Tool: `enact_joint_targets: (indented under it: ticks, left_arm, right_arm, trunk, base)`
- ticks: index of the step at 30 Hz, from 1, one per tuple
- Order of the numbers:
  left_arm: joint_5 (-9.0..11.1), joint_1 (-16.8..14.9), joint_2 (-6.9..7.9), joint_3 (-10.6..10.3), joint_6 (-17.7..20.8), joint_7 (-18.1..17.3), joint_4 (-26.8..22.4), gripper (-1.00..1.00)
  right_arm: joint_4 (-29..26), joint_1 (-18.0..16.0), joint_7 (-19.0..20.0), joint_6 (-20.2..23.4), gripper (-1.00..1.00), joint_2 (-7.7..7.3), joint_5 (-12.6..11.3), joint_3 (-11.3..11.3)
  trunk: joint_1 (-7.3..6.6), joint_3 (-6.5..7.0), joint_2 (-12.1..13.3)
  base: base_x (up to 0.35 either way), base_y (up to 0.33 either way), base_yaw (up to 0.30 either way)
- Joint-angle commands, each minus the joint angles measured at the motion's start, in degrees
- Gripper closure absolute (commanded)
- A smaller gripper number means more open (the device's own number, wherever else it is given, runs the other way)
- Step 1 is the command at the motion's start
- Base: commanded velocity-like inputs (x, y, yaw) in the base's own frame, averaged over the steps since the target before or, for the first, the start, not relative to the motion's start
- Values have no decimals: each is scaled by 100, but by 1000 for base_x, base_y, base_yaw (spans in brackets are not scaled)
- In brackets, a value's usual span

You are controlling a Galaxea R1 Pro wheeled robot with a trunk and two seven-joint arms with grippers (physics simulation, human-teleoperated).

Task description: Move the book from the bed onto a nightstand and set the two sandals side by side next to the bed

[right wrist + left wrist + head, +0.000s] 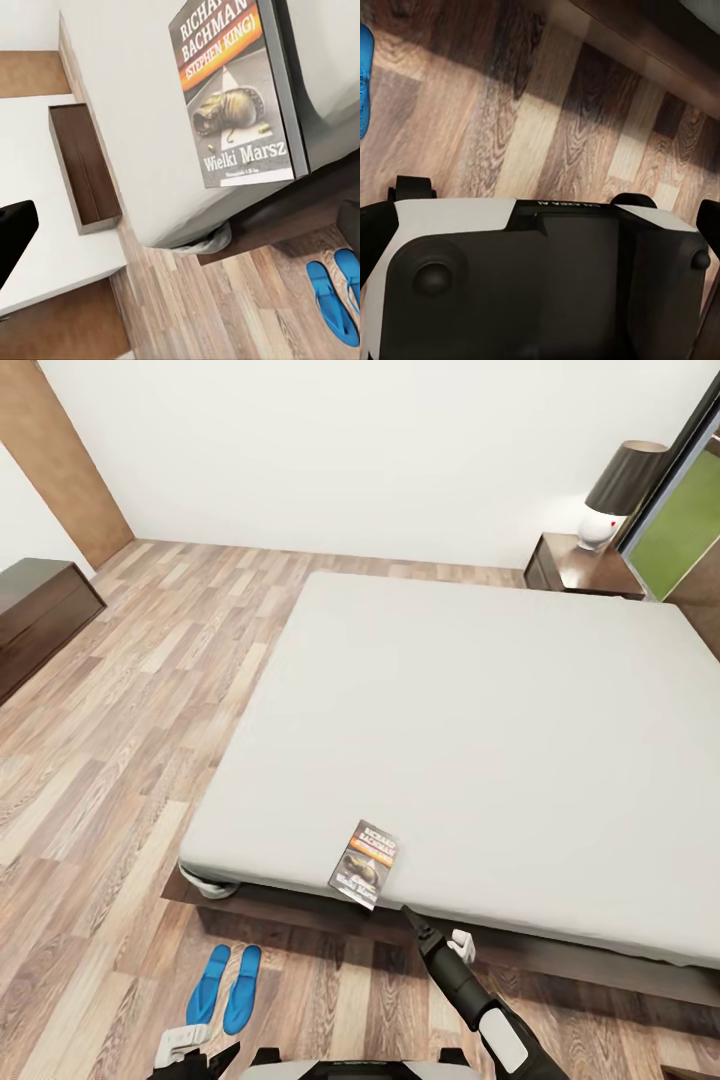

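The book [365,863] lies face up at the near edge of the bed [480,730], one corner hanging over the grey mattress. In the right wrist view the book [236,97] shows its "Wielki Marsz" cover. My right gripper [415,922] hovers just short of it, below the mattress edge, open with nothing between its fingers [16,229]. The two blue sandals [230,973] lie side by side on the floor by the bed's near corner, and the pair of sandals [335,294] appears again in the right wrist view. My left gripper [185,1045] hangs low beside them, open. A nightstand [580,565] stands beyond the bed.
A lamp [612,495] with a dark shade sits on the nightstand. A long dark bench [40,610] lines the left wall beside a wooden door [60,460]. A window [685,510] is at the far right. Wood-plank floor [150,690] stretches left of the bed.
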Motion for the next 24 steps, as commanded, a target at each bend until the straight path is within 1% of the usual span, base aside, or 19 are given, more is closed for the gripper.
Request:
enact_joint_targets:
  ticks: [1, 7, 17, 24]
  left_arm:
    - [15, -4, 2, 12, -7, -28, 9, -100]
    - [15, -4, -1, 11, -7, -28, 9, -100]
    - [14, -4, -2, 12, -7, -28, 11, -100]
    - [14, -4, -2, 10, -7, -28, 9, -100]
  right_arm:
    - [-2, -1, 18, 60, -100, 3, -40, -20]
    - [-2, -1, 18, 60, -100, 3, -41, -20]
    - [-2, -1, 18, 60, -100, 3, -41, -20]
    - [-2, -1, 18, 60, -100, 3, -41, -20]
  trunk:
    - [2, 2, -5]
    - [2, 38, -5]
    - [2, 45, -5]
    - [2, 69, -5]
  base:
    - [0, 0, 126]
    - [0, 0, 114]
    - [0, 0, 23]
    - [0, 0, 173]
